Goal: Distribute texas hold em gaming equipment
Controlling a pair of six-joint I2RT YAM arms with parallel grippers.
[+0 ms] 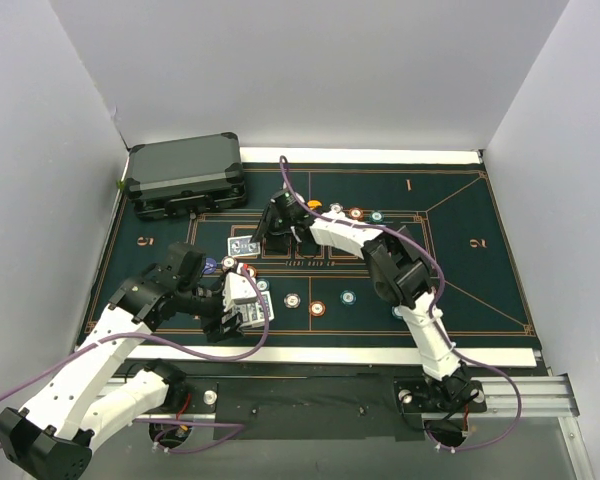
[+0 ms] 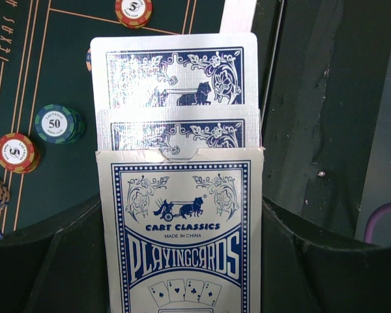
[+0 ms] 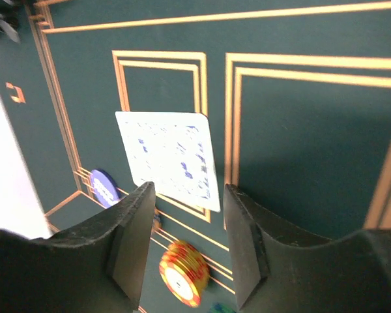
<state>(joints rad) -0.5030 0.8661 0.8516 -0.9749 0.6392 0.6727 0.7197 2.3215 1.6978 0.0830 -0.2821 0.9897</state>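
1. Far left, the dark case (image 1: 185, 175) sits closed at the back corner of the green felt (image 1: 470, 280), out of the action.
2. Next over, the left gripper (image 2: 180, 225) is clamped tight on the card box (image 2: 180, 261) above the near-left part of the felt. The flap end is open and two blue-backed cards (image 2: 176, 72) poke out, one riding further out than the other. A teal chip (image 2: 57, 124) and a red chip (image 2: 16, 152) lie flat on the felt just beside it.
3. In the middle, a single card (image 3: 169, 156) lies blue back up across the orange lines.
4. Right above it hangs the right gripper (image 3: 188, 218), jaws parted with nothing between them. The card is free of the fingers (a bit blurred in the wrist view, so whether it has fully settled I can't tell). A blue chip (image 3: 104, 188) and a red-and-yellow chip (image 3: 182, 272) sit close by.
5. My read is that we're in the card-dealing step, with one card just put down.
6. The next move likely calls for the right arm to swing over to the box and pinch only the proudest card by its exposed edge while the left holds steady. Grabbing both cards is the risk.
7. Further right, a back row of chips (image 1: 355, 213) is already laid out.
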